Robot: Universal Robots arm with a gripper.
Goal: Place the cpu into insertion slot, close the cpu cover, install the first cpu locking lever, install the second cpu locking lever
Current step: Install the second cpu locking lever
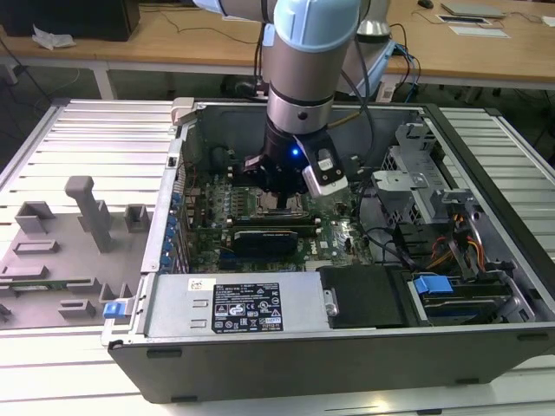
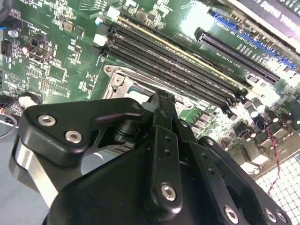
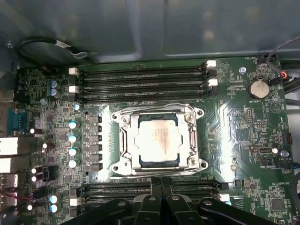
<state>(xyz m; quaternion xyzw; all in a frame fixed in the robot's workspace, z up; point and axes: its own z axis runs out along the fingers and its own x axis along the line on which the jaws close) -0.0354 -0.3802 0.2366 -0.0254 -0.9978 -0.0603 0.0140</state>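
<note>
In the first wrist view the cpu (image 3: 157,140), a pale square chip, lies flat in the insertion slot (image 3: 117,165) on the green motherboard. The silver cpu cover (image 3: 125,136) is down around it, framing its top. Thin wire levers run along the frame's edges; whether they are latched I cannot tell. My gripper (image 3: 161,186) hangs just off one edge of the socket, shut, with nothing in it. The second wrist view has the gripper (image 2: 159,98) low over a corner of the socket frame (image 2: 116,79). In the exterior view the gripper (image 1: 276,195) reaches down into the open computer case over the socket (image 1: 282,206).
Long black memory slots (image 3: 140,82) flank the socket on two sides. A coin battery (image 3: 258,88) sits nearby. The case holds a power supply (image 1: 234,303), a drive cage with a blue latch (image 1: 432,286) and loose cables (image 1: 434,247). Grey fixtures (image 1: 82,217) stand on the exterior view's left.
</note>
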